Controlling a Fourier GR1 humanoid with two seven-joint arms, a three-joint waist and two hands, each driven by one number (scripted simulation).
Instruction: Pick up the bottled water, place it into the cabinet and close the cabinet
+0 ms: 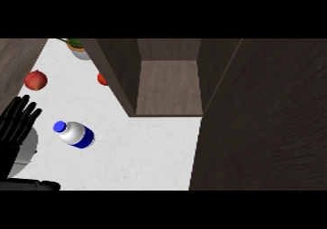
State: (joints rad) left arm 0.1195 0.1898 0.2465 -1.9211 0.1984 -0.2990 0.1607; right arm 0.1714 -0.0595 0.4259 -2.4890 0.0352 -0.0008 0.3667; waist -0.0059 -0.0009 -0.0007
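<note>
Bottled water (75, 133) stands on the counter (146, 152), just left of the open cabinet (169, 89). You should expect a light, smooth, rounded body that may tip; grasp around its middle, not the blue cap. Your left hand (14, 121) rests left of the bottle, fingers spread, holding nothing.

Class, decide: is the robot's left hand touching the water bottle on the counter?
Apart. The head view shows white counter between the open left hand and the water bottle.
</note>
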